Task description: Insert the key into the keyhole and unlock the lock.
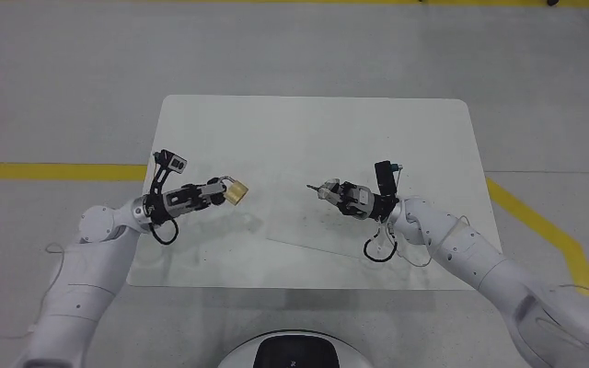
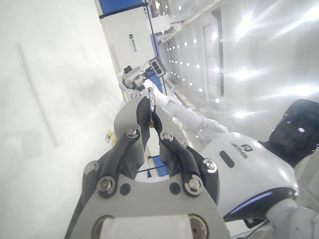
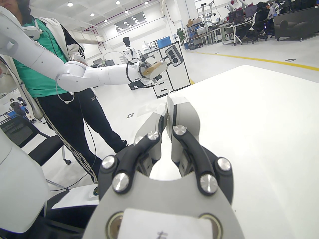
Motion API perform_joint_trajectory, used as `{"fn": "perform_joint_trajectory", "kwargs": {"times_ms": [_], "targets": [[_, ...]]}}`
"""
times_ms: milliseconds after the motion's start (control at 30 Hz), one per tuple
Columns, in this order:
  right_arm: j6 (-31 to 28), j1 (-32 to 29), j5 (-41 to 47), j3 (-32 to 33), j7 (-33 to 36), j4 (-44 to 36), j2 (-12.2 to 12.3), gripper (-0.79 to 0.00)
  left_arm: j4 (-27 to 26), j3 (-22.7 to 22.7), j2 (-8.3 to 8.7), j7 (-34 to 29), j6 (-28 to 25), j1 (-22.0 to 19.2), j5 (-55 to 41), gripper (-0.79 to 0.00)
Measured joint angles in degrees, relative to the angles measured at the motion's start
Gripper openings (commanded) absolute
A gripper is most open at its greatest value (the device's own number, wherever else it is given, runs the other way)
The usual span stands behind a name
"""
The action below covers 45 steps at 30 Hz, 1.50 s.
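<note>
Above the white table (image 1: 368,129), left gripper (image 1: 219,192) clamps a brass padlock (image 1: 237,191), right gripper (image 1: 329,192) pinches a slim dark key (image 1: 315,189); approach stage, alignment probably next.

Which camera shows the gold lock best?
The top view: the lock sticks out plainly from the left end effector. The right wrist view shows its brass body far off; the left wrist view shows slivers between the fingers.
</note>
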Motion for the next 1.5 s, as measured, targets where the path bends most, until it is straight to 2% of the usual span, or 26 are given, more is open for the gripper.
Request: {"fn": "perform_joint_trajectory", "kwargs": {"times_ms": [100,267,367,433,600,867,1000,1500], "targets": [[0.00,0.00,0.00,0.00,0.00,0.00,0.00,-0.785,-0.98,-0.18,0.16,2.48,-2.62,0.06,7.40,-0.785],[0.00,0.00,0.00,0.00,0.00,0.00,0.00,-0.785,-0.82,-0.16,0.14,1.73,-1.61,0.08,4.26,-0.785],[0.65,-0.48,0.68,0.47,0.84,-0.50,-0.08,-0.785,-2.02,0.67,-0.06,4.15,-0.39,0.91,5.09,-0.785],[1.21,-0.85,1.89,1.50,2.69,-1.14,-0.31,-0.785,-2.48,2.42,-0.65,5.35,1.44,0.94,2.18,-0.785],[0.41,-0.91,2.26,4.05,5.31,-2.35,-1.02,-0.785,-0.75,8.86,-3.04,3.41,4.55,-2.12,-9.00,-0.785],[0.00,-2.56,1.55,10.64,-0.09,-0.04,0.06,-0.785,8.37,19.04,-7.85,2.90,9.59,-9.54,-20.59,-0.785],[0.00,-3.07,3.18,12.78,0.01,-0.34,0.71,-0.785,11.63,22.91,-10.16,-1.29,10.26,-13.16,-23.81,-0.785],[0.00,-3.04,3.11,12.69,0.01,-0.32,0.69,-0.785,11.92,23.27,-10.28,-2.02,10.08,-13.46,-23.39,-0.785]]}}
